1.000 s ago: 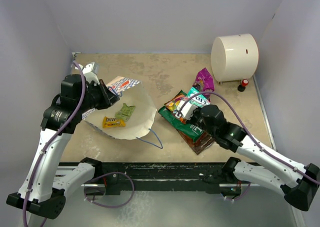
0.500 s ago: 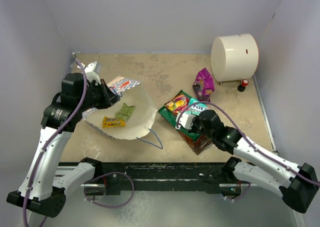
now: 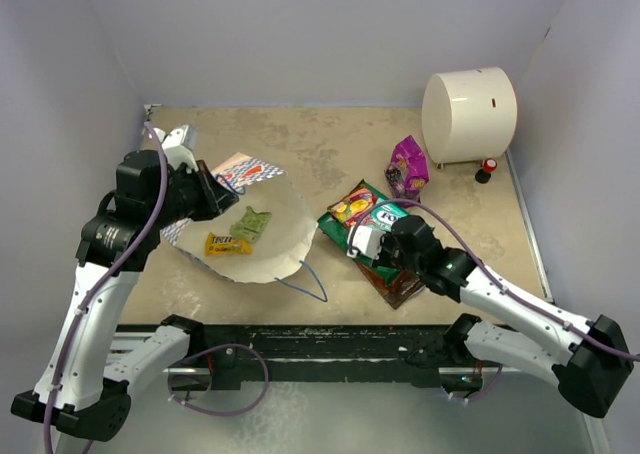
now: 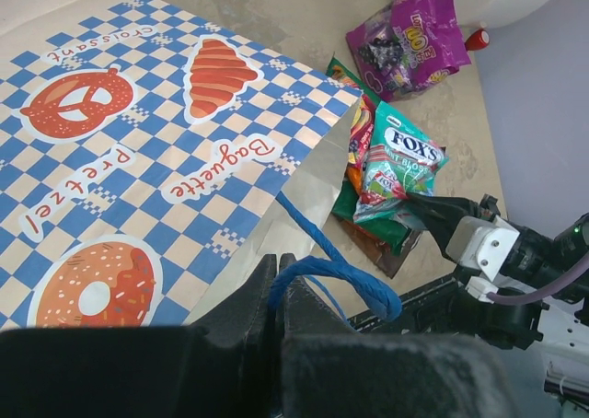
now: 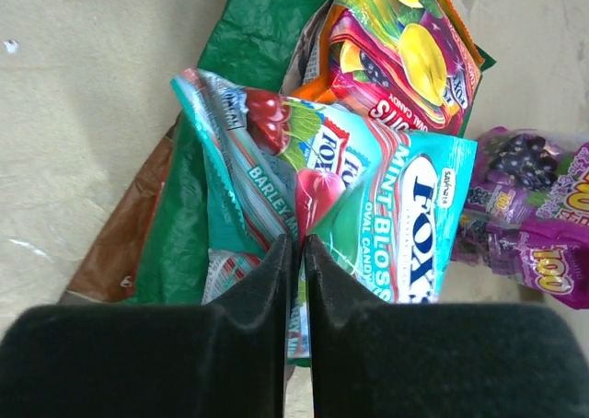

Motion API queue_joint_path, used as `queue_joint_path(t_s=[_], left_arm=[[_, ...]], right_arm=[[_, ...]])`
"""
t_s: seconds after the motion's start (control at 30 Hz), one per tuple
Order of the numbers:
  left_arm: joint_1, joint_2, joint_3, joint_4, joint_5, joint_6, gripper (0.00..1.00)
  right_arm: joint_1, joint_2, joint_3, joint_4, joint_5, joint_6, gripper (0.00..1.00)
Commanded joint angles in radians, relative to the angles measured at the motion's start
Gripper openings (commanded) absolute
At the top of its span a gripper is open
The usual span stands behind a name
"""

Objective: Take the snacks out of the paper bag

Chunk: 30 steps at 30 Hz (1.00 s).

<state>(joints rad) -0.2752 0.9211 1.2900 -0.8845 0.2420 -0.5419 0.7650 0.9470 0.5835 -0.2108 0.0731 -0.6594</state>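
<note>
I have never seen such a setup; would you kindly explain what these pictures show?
Two robot arms stand at a table. One picture looks down from above; the other two come from cameras on each wrist. The left gripper is shut on the blue cord handle of the paper bag, which lies open with a yellow packet and a green packet inside. The right gripper pinches a teal candy packet at a pile of snacks. A magenta pouch and a cream cylinder sit behind.

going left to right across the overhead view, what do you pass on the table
paper bag → right gripper pinching the mint candy bag → purple pouch → cream cylinder
</note>
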Motion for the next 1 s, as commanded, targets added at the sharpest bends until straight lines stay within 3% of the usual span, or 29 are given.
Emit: queue_joint_path(t_s=[0.0, 0.07, 0.13, 0.27, 0.5, 0.63, 0.8, 0.97], left_arm=[[0.004, -0.027, 0.0, 0.035, 0.001, -0.024, 0.0], [0.004, -0.029, -0.001, 0.041, 0.021, -0.019, 0.0], [0.004, -0.029, -0.007, 0.069, 0.066, 0.001, 0.0], [0.003, -0.018, -0.029, 0.116, 0.211, 0.059, 0.0], [0.004, -0.048, -0.112, 0.186, 0.392, 0.036, 0.0], [0.002, -0.085, -0.185, 0.23, 0.452, -0.007, 0.0], [0.003, -0.127, -0.227, 0.189, 0.445, -0.026, 0.0], [0.004, -0.154, -0.236, 0.118, 0.445, -0.023, 0.0]], right_arm=[[0.0, -0.034, 0.096, -0.07, -0.063, 0.051, 0.28], [0.0, -0.057, 0.141, -0.116, -0.08, 0.058, 0.51], [-0.001, -0.082, 0.177, -0.15, -0.082, 0.065, 0.65], [0.001, -0.126, 0.232, -0.095, -0.065, 0.114, 0.77], [0.029, -0.053, 0.265, 0.16, -0.341, 0.322, 0.78], [0.216, 0.031, 0.225, 0.355, -0.274, 0.367, 0.79], [0.372, 0.197, 0.198, 0.57, -0.209, 0.284, 0.79], [0.39, 0.387, 0.149, 0.834, -0.34, 0.009, 0.73]])
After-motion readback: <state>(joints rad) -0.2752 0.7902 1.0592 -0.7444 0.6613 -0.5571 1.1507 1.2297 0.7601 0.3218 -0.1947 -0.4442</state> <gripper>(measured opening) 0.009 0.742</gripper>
